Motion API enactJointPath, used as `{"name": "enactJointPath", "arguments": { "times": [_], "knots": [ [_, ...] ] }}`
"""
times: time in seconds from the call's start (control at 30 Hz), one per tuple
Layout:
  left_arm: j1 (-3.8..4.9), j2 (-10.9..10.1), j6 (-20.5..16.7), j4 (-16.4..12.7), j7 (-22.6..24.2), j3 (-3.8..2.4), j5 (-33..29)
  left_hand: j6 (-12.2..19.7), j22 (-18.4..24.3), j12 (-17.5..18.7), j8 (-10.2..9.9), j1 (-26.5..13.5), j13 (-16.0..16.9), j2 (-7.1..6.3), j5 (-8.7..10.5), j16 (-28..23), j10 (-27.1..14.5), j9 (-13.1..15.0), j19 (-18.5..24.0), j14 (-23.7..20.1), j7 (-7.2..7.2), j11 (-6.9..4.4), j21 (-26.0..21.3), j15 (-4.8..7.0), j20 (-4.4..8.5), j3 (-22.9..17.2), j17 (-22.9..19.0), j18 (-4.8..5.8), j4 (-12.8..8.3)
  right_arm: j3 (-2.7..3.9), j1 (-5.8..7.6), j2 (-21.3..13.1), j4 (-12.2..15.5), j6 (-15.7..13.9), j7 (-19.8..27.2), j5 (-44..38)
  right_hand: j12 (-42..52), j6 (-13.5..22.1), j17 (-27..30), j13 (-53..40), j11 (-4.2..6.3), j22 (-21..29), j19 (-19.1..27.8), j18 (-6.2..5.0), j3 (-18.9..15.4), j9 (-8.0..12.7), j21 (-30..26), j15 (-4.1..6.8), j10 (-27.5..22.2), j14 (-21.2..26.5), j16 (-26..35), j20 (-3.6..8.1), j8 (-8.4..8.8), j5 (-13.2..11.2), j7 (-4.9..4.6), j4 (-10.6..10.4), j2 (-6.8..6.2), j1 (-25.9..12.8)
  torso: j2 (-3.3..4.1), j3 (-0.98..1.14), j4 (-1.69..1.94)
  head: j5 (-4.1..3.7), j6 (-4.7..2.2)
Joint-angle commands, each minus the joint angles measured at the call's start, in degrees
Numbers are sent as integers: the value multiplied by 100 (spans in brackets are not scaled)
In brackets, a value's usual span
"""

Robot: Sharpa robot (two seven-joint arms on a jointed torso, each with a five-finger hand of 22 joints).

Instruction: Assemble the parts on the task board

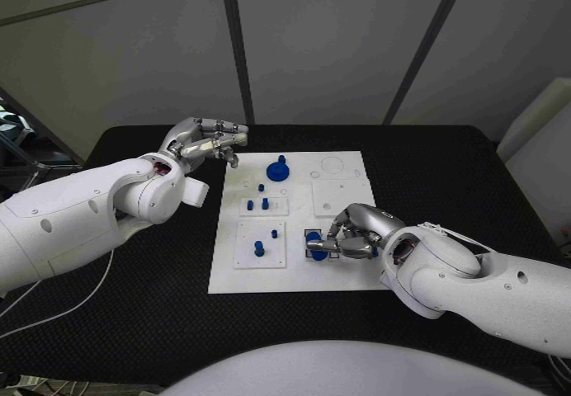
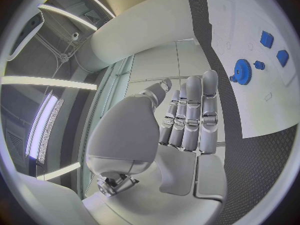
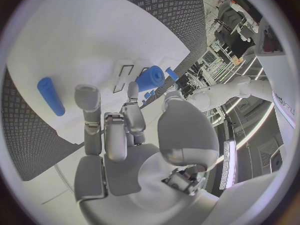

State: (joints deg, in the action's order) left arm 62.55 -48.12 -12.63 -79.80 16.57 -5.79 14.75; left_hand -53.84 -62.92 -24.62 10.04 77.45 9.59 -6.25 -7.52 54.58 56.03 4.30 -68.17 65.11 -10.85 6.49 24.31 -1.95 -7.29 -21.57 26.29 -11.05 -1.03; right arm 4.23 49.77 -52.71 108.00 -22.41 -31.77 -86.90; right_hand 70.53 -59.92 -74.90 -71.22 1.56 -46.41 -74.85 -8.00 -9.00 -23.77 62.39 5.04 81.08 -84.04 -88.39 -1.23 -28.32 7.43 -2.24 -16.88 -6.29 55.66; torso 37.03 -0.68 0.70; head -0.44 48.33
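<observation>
Task judged partly done: gear and several pegs seated on board, frame centre. Blue part gripped by right hand, lower right. Left hand held empty, fingers together, upper left.

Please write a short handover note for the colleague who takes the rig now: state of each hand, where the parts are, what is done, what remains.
Left hand: raised beside the far left corner of the task board, fingers held together, holding nothing.
Right hand: held above the board's near right part, fingers curled at a blue part; whether it really grips the part cannot be told. In the right wrist view a blue cylinder lies loose on the board.
Blue gear sits on the board's far side; small blue pegs stand on the middle plate, more on the near plate.
Left: seat the part at the right hand and the loose cylinder.
</observation>
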Motion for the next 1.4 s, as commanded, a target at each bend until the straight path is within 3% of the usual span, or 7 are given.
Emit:
{"name": "enactJointPath", "arguments": {
  "times": [0.03,0.27,0.4,0.53,0.77,1.4],
  "knots": [
    [2,-3,59,-7,58,-3,-14,24,8,-18,33,8,8,42,-24,35,-36,2,-8,-41,2,14,-25,-2,-10,19,-7,61,-11,3,7,-71,89,-61,152,-175,-17,37,-1153,-19,44,-18,-16,38,85,-35,35,39,24,-522,0,26,-50,43,22,8,62,226,-3,-5,7,-10,3],
    [-5,-12,48,-4,54,-3,-14,24,8,-18,33,8,8,42,-24,35,-36,2,-8,-41,2,14,-25,-2,-10,19,-7,61,-11,2,6,-250,267,61,381,-184,-4,54,-1191,-56,52,-55,-29,44,95,-101,56,48,42,-529,-16,34,-94,76,33,23,59,608,-2,1,-2,11,10],
    [-7,-15,44,-4,52,-3,-14,24,8,-18,33,8,8,42,-24,35,-36,2,-8,-41,2,14,-25,-2,-10,19,-7,61,-11,1,5,-358,322,183,466,-186,-29,84,-1185,-59,55,-50,-20,43,121,-156,48,50,36,-528,-12,38,-124,177,33,84,51,1139,-4,-10,4,-12,18],
    [-8,-19,41,-3,49,-3,-14,24,8,-18,33,8,8,42,-24,35,-36,2,-8,-41,2,14,-25,-2,-10,19,-7,61,-11,1,5,-426,332,206,501,-186,-30,94,-1195,-70,55,-55,-20,44,112,-180,49,49,40,-530,-16,37,-137,257,32,75,83,1322,-4,-6,-3,-13,17],
    [-9,-17,44,-4,45,-3,-14,25,10,-25,35,8,9,50,-25,36,-42,2,-9,-43,0,16,-28,-2,-10,18,-8,61,-8,1,5,-439,258,202,488,-186,-25,93,-1206,-84,56,-78,-29,47,97,-200,62,50,48,-532,-21,38,-149,373,34,50,167,1380,2,-14,15,-14,17],
    [-9,-21,41,-18,45,-3,-14,25,10,-25,35,8,9,50,-25,36,-42,2,-9,-43,0,16,-28,-2,-10,18,-8,61,-8,2,6,-59,-113,209,357,-404,-21,86,-1220,-107,66,-95,-35,49,94,-241,72,57,62,-535,-26,43,-178,455,45,84,379,1546,0,-12,4,2,64]
  ]
}}
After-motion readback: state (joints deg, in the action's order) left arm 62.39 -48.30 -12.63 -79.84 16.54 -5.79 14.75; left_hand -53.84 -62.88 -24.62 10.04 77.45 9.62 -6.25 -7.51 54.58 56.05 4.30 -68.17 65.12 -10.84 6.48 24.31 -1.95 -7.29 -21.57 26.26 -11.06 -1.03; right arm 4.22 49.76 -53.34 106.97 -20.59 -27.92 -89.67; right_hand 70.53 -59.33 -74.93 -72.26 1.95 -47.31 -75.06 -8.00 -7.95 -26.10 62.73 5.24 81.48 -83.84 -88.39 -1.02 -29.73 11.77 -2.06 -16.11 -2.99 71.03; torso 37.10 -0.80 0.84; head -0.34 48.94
